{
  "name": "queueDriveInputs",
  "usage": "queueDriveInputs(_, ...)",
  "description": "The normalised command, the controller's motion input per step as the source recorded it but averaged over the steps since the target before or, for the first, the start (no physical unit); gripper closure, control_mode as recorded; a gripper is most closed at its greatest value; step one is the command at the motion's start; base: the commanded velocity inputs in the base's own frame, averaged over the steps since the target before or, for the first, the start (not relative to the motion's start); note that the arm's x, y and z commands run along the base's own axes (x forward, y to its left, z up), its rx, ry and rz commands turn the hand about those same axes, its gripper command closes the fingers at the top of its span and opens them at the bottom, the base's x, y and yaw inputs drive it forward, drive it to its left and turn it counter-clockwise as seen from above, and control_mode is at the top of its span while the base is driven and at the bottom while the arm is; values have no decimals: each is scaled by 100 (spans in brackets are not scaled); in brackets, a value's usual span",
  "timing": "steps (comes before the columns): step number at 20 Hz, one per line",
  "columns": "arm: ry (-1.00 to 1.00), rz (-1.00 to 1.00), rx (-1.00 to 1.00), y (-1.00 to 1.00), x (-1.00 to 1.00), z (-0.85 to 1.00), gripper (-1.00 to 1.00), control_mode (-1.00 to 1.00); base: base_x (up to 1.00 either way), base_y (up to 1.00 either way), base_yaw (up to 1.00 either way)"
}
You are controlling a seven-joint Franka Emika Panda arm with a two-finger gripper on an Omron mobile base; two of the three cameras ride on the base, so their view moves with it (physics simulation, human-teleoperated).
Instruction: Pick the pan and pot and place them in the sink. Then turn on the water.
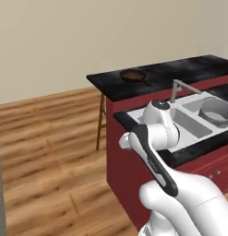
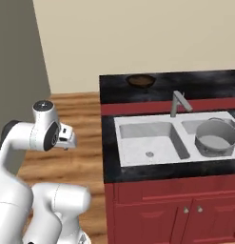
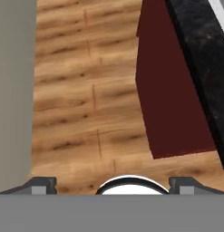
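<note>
The dark-brown pan (image 1: 133, 75) (image 2: 141, 80) lies on the raised black counter behind the sink. The grey pot (image 1: 216, 110) (image 2: 215, 137) stands upright in the right basin of the white sink (image 1: 194, 128) (image 2: 138, 125), and the left basin holds nothing. A grey faucet (image 1: 177, 90) (image 2: 177, 102) rises between the basins, with no water running. My gripper (image 3: 112, 185) hangs left of the counter end and looks down at the wooden floor. It is open, its fingertips (image 3: 41, 185) wide apart with nothing between them, far from the pan and pot.
The red cabinet side (image 3: 168, 90) and black counter edge (image 3: 199, 54) stand to the gripper's right. A grey panel (image 3: 13, 90) (image 2: 19, 47) stands to the left. A wooden stool leg (image 1: 101, 120) shows beneath the raised counter. Wooden floor (image 1: 46, 152) lies left of the island.
</note>
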Motion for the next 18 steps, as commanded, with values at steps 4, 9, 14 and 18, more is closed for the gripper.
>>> queueDriveInputs(4,0,0,0,0,0,0,-100,100,70,86,-36)
queueDriveInputs(9,0,0,0,0,0,0,-100,100,54,55,-43)
queueDriveInputs(14,0,0,0,0,0,0,-100,100,33,26,-56)
queueDriveInputs(18,0,0,0,0,0,0,-100,100,6,45,-55)
